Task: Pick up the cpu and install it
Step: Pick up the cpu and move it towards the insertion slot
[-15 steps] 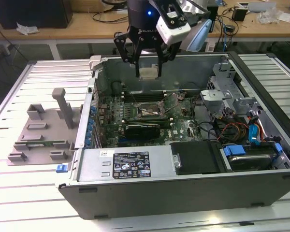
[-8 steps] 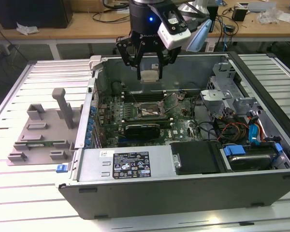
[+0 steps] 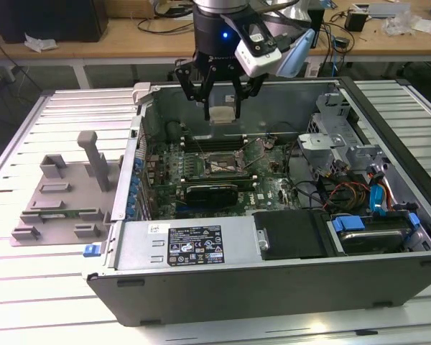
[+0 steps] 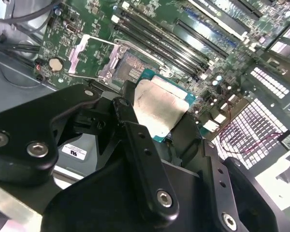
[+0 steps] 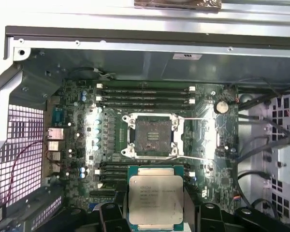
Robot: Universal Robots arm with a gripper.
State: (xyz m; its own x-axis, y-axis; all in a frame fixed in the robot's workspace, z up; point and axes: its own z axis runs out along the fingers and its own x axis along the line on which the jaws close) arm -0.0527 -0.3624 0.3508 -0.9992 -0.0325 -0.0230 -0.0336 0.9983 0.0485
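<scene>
The gripper (image 3: 222, 108) is clamped on the cpu (image 3: 222, 115), holding it in the air inside the open computer case (image 3: 273, 287), over the motherboard (image 5: 79, 145) and apart from the socket (image 5: 152, 136). In the exterior view the chip is little more than a pale block between two dark fingertips, its sides covered by them, and the socket beneath is hard to pick out among cables and slots. The first wrist view shows what that view cannot: the chip's silver-grey top on its green border, level and face up, with the black-framed socket just beyond it, its contact field uncovered. There the chip's near edge is cut off at the frame edge, and the fingers (image 5: 111, 215) appear only as black shapes on either side. In the second wrist view the gripper's black linkage hides most of the near part of the scene, including the places where the pads meet the chip. The cpu (image 4: 159, 108) shows past it at a slant, and the socket's hinged metal frame (image 4: 94, 55) appears to be swung open beside the socket. How high the chip hangs above the board cannot be told. In the exterior view, a grey tray (image 3: 57, 190) with upright posts lies on the slatted table (image 3: 29, 302), outside the case on the exterior view's left.
</scene>
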